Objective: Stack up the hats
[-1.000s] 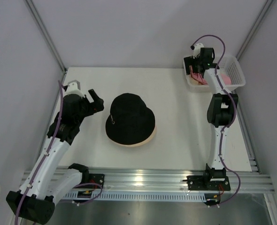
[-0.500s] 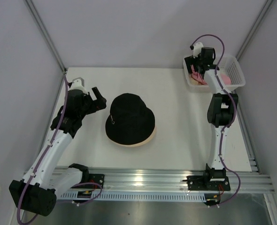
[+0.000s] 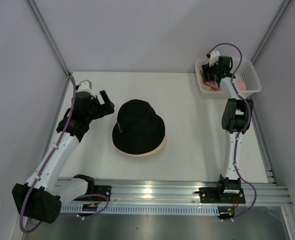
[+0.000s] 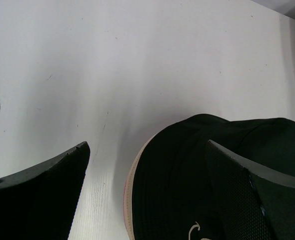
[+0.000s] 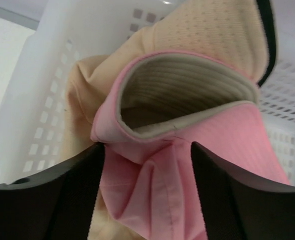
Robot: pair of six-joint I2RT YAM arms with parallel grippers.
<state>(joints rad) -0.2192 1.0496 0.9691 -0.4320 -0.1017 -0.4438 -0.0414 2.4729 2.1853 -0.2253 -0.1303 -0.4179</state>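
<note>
Had the right gripper (image 5: 146,147) astride the pink hat's (image 5: 227,135) bunched fold in the white basket (image 5: 32,110), jaws partway apart, hold impossible to confirm; needed a deep pinch free of the beige hat (image 5: 212,30) alongside before lifting toward the black hat (image 3: 138,125) mid-table, left gripper (image 4: 147,144) gaping wide beside it.
</note>
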